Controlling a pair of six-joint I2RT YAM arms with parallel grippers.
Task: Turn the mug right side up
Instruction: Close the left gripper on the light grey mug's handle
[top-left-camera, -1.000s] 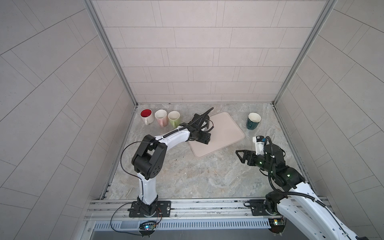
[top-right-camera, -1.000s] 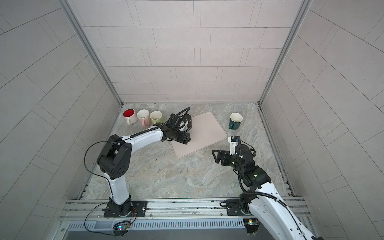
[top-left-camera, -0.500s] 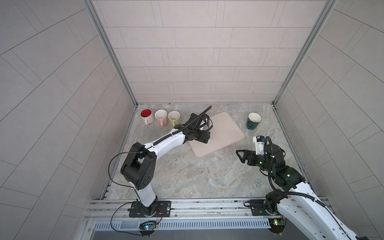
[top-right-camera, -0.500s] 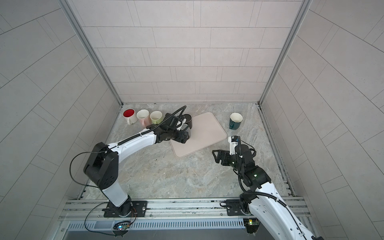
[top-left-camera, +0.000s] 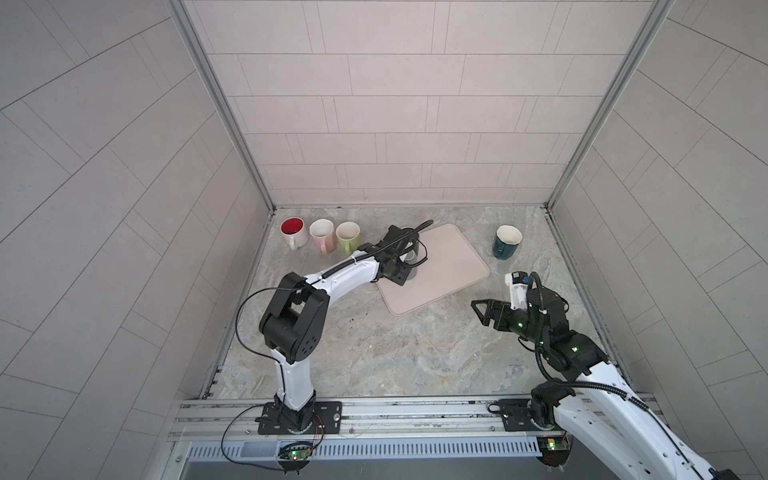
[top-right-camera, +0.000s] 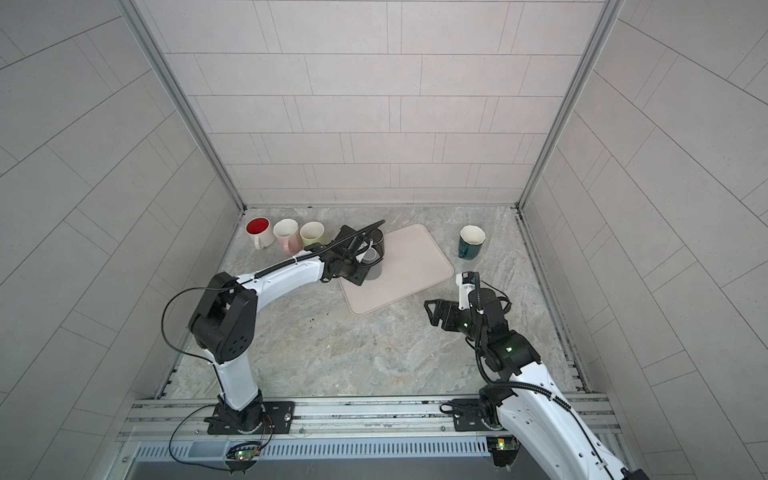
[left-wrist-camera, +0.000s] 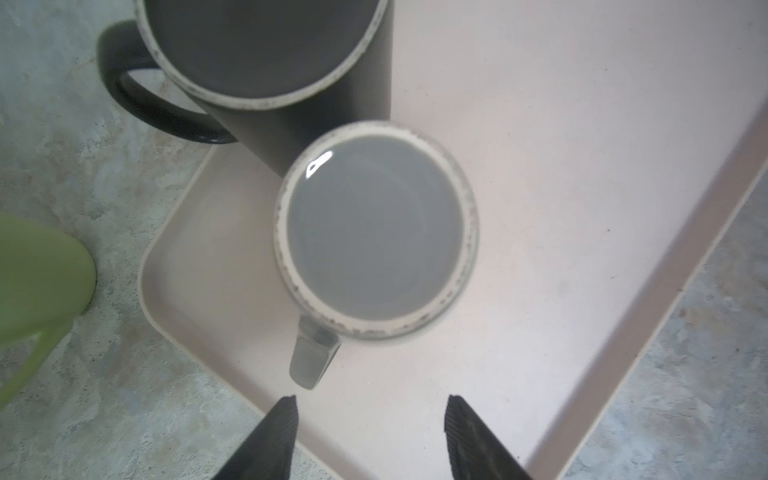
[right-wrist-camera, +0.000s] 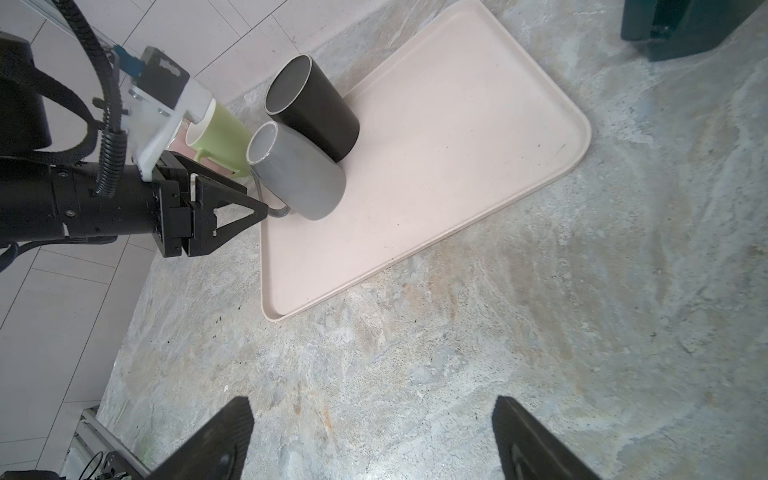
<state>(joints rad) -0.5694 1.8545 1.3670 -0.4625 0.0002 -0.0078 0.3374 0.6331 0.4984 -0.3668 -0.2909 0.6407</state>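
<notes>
A pale pink rectangular tray (top-left-camera: 449, 266) lay at an angle on the marbled stone bench (top-left-camera: 395, 353), toward the bench's back edge. Two mugs stood on the tray near its back left corner. The grey ceramic mug (left-wrist-camera: 374, 232) stood upside down, its base facing up. Just behind it, touching or nearly so, stood a taller black ceramic mug (right-wrist-camera: 316, 108), also upside down.

Three more mugs stood in a row along the bench's back edge, by its left corner: a white mug with a red inside (top-left-camera: 293, 230), a pale pink mug (top-left-camera: 322, 232) and a light green mug (top-left-camera: 348, 235). I saw nothing in any of them. A dark teal mug with a white inside (top-left-camera: 508, 241) stood alone near the bench's back right corner, off the tray.

My left gripper (left-wrist-camera: 370, 405) was low over the tray's left edge with its fingers apart, and nothing lay between them. The grey mug's handle pointed toward the fingertips and ended just short of them in the wrist view; I could not tell whether one finger touched it.

My right gripper (right-wrist-camera: 372, 405) hung over bare bench near the tray's front right corner, fingers wide apart, holding nothing.
</notes>
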